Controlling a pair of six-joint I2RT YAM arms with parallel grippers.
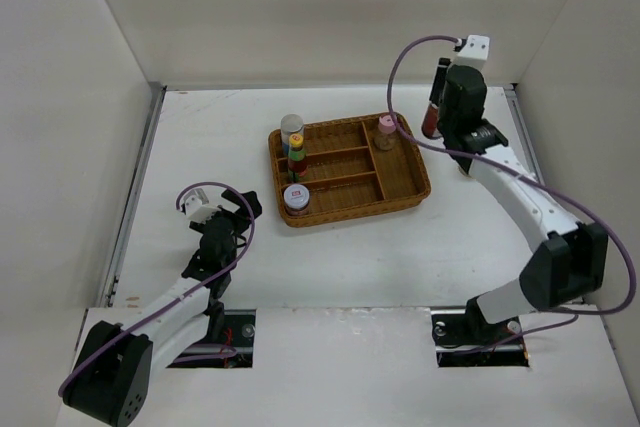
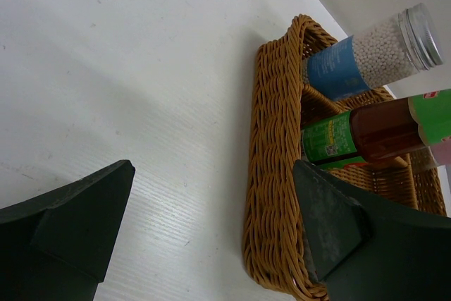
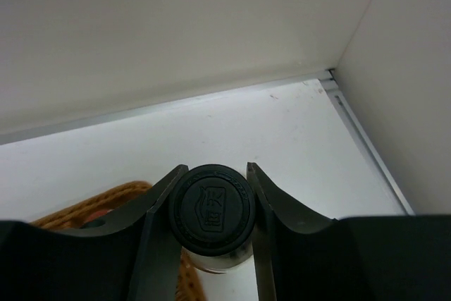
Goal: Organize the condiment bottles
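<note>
The tray sits mid-table. The right gripper, clamped on the black-capped bottle toward the far right corner, should carry it upright over the rim into a free slot, clear of the pink-lidded shaker. The jar, red bottle and blue-labelled shaker line the tray's left end, and the left gripper gapes wide nearby.

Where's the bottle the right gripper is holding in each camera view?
Top external: black-capped bottle just right of the wicker tray.
Left wrist: not in view.
Right wrist: bottom centre, clamped in the right gripper.
Shared landmark: the wicker tray, in all three.
</note>
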